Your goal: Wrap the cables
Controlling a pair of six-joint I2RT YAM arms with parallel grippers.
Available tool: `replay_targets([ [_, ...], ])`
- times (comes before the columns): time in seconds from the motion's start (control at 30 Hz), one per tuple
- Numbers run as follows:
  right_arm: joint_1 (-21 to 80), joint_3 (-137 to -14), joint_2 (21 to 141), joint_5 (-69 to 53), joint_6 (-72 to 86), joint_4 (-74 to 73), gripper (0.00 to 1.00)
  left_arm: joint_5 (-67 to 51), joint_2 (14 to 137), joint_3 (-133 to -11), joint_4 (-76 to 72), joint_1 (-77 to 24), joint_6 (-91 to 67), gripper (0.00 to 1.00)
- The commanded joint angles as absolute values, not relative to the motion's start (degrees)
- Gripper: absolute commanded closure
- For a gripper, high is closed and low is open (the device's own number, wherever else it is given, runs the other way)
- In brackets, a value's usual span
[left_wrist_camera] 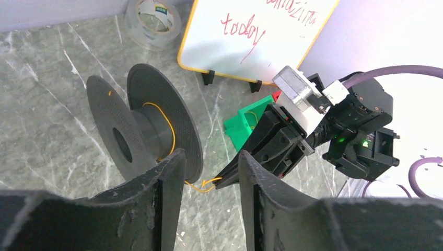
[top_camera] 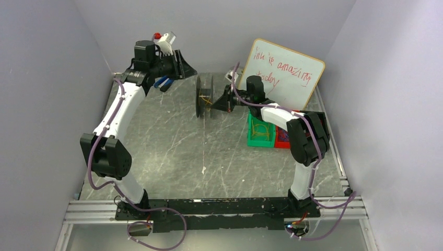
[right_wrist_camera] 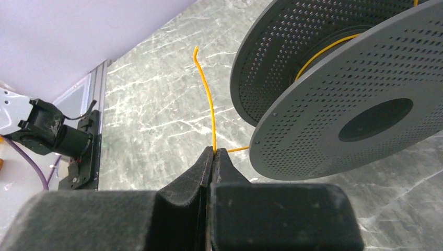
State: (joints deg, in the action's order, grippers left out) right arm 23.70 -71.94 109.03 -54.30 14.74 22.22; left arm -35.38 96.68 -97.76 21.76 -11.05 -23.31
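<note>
A black spool (top_camera: 205,97) stands on edge at the middle back of the table. A yellow cable (left_wrist_camera: 168,125) is wound once around its hub. My right gripper (top_camera: 218,103) is just right of the spool and is shut on the cable (right_wrist_camera: 210,112) at its fingertips (right_wrist_camera: 214,150). A short free end sticks out past the jaws. The same pinch shows in the left wrist view (left_wrist_camera: 225,180). My left gripper (top_camera: 187,65) hovers behind and left of the spool. It is open and empty, and its fingers (left_wrist_camera: 167,172) are clear of the spool's rim.
A whiteboard (top_camera: 282,73) with red writing leans at the back right. A green bin (top_camera: 260,137) holding yellow cable loops and a red bin (top_camera: 282,137) sit under the right arm. A tape roll (left_wrist_camera: 154,21) lies behind the spool. Side walls stand close on both sides.
</note>
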Motion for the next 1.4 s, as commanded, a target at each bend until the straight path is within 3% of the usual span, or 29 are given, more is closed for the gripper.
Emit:
replay_targets([
  [0.0,23.89,-72.99,108.33,-55.09,13.19,21.85,1.00,-32.84,95.41,-100.25,24.55,-12.67,-16.37,0.51],
  [0.23,23.99,-74.36,107.25,-53.60,11.92,19.43,1.00,-7.70,95.52,-99.83,31.92,-25.19,-3.70,0.41],
  [0.6,23.98,-75.16,104.28,-52.91,10.25,17.01,1.00,8.33,99.93,-100.77,32.99,-32.52,2.69,0.40],
  [0.73,23.92,-75.00,103.35,-53.29,9.40,16.61,1.00,7.78,99.88,-100.98,33.46,-32.78,6.12,0.38],
  [0.8,23.82,-74.89,103.05,-53.35,8.88,16.32,1.00,6.71,99.93,-101.93,34.75,-32.73,8.19,0.33],
  [1.13,23.91,-75.20,102.78,-53.06,7.95,15.26,1.00,0.53,99.96,-103.44,39.87,-32.55,9.19,0.44],
  [1.37,23.90,-74.41,101.63,-52.03,6.42,14.55,1.00,-5.32,100.58,-103.43,41.19,-30.81,6.15,0.41],
])
